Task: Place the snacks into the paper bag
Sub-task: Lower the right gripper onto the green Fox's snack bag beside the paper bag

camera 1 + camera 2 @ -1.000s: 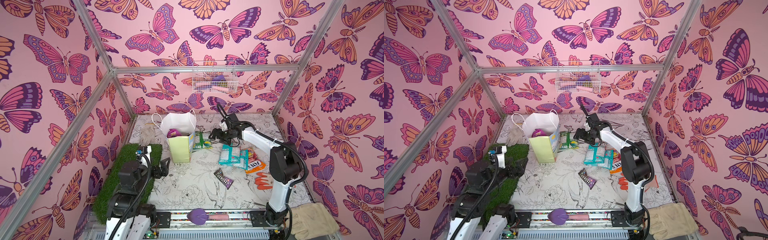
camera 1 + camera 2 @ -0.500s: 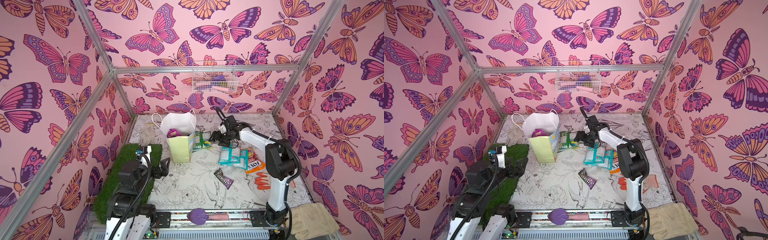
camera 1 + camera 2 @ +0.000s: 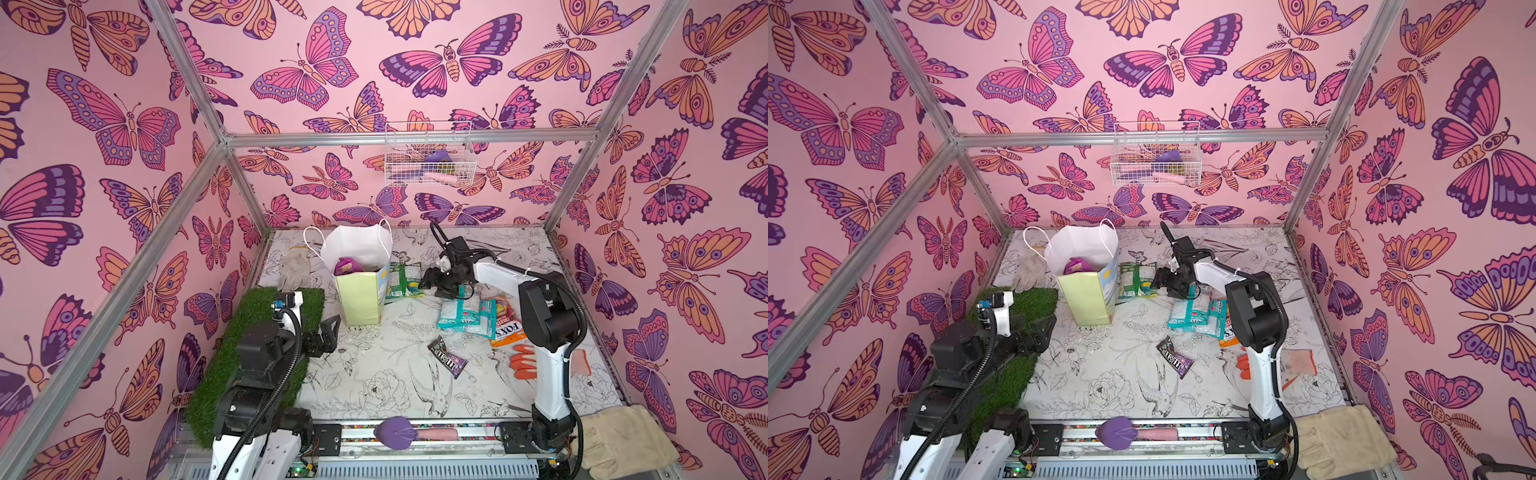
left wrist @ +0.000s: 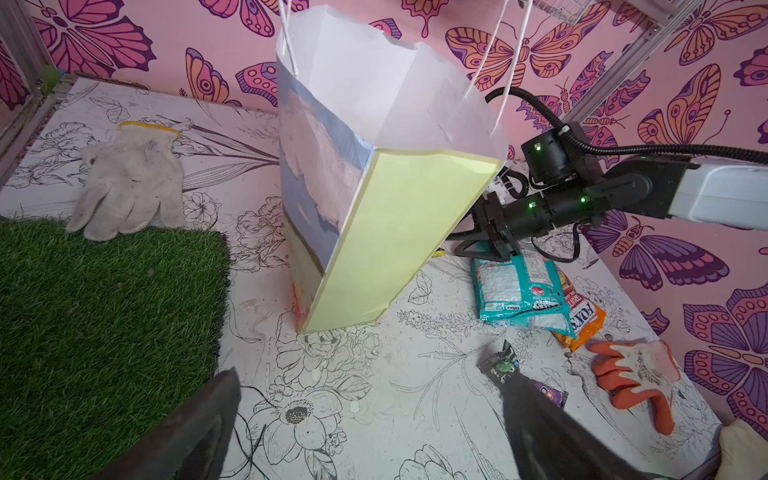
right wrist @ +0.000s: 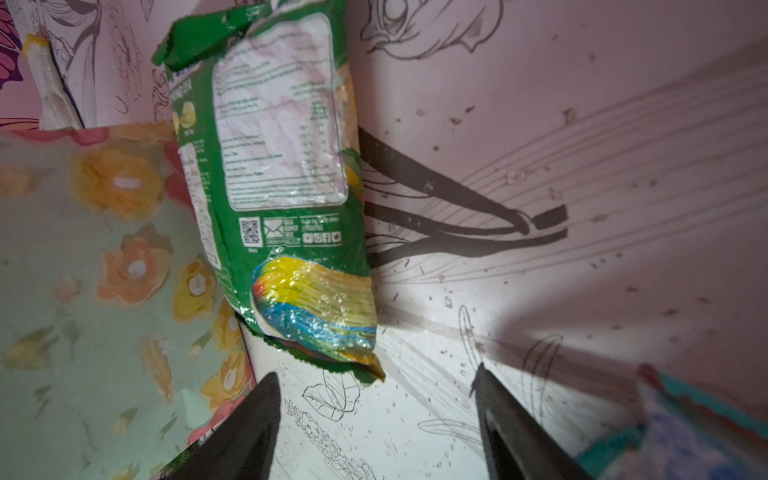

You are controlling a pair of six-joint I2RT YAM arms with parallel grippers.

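Right now you are on the pickup of the green packet (image 3: 403,279), which lies flat just right of the bag (image 3: 361,309), against its printed front. The right gripper (image 3: 428,280) hangs low just right of it, jaws apart with nothing between. The bag stands upright, left of centre and toward the far side, with the purple pouch (image 3: 347,266) inside. The teal packets (image 3: 461,313), Fox's bag (image 3: 509,328) and M&M's (image 3: 446,361) lie on the table to the right and nearer. Next, I judge, you need to reach left, pinch the packet's nearest edge, lift above the rim and drop it in without knocking the bag. The left gripper (image 3: 326,336) sits by the grass mat (image 3: 232,374), jaws wide and empty.
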